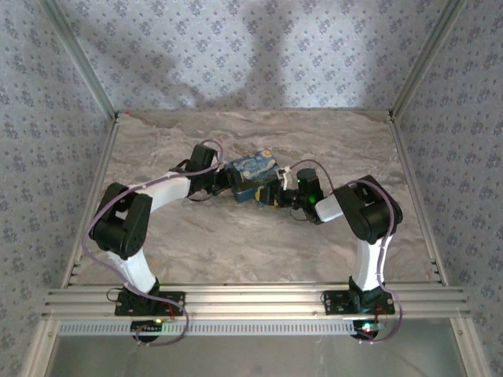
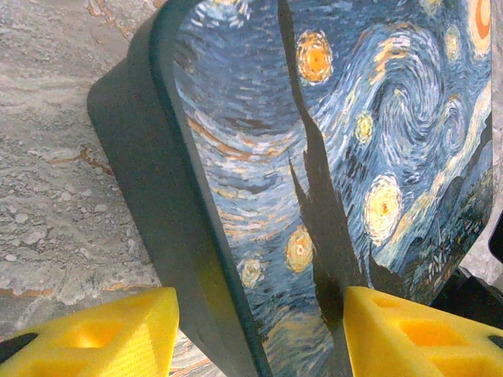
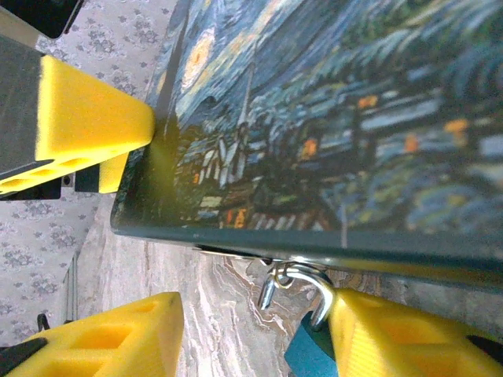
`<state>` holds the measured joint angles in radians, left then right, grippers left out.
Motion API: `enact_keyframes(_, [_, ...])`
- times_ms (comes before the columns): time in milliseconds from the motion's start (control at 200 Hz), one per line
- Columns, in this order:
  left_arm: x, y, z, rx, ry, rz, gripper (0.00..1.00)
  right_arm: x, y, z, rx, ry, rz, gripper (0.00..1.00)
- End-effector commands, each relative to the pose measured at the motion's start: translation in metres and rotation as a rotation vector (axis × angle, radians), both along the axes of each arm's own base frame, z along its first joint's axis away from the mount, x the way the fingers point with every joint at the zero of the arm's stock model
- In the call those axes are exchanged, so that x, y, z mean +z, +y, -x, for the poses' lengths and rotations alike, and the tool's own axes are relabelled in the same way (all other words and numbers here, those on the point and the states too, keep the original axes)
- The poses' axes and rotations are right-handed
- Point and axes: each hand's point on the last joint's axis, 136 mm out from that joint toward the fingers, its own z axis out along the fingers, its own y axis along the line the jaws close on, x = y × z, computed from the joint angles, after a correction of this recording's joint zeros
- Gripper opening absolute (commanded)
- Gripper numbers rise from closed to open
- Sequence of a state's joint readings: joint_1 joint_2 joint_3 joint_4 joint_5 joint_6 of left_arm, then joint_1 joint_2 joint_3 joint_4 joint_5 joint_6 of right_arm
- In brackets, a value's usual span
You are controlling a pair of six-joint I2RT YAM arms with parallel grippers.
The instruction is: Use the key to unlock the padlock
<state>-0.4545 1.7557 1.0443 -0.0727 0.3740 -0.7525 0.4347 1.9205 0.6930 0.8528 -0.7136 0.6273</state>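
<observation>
Half the padlock [image 3: 303,358] hides behind the spread right jaws; left jaws clamp the box [image 3: 330,118].

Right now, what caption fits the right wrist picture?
Teal padlock hooked under starry box, inside the open right gripper.

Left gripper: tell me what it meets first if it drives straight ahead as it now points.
The starry-night box: its edge sits between the fingers of the left gripper, so it would likely press into the box at once; depth is unclear.

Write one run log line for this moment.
left tool: grips box | right tool: open beside padlock | padlock: hangs at box edge
</observation>
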Motion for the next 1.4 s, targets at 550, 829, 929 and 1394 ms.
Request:
enact_keyframes(550, [-0.01,0.005,0.015,0.002,0.042,-0.031,0.57,0.003,0.005,0.005,0.052,-0.03,-0.025,0.38])
enact_keyframes(829, [-0.011,0.005,0.015,0.004,0.045,-0.031,0.57,-0.002,0.004,0.003,0.037,-0.019,-0.009,0.28])
enact_keyframes(929, [-0.011,0.005,0.015,0.004,0.045,-0.031,0.57,-0.004,0.003,0.0,0.024,-0.015,-0.006,0.27])
enact_keyframes(1394, [-0.014,0.005,0.017,0.006,0.05,-0.029,0.56,-0.004,0.005,-0.012,-0.017,-0.017,-0.03,0.32])
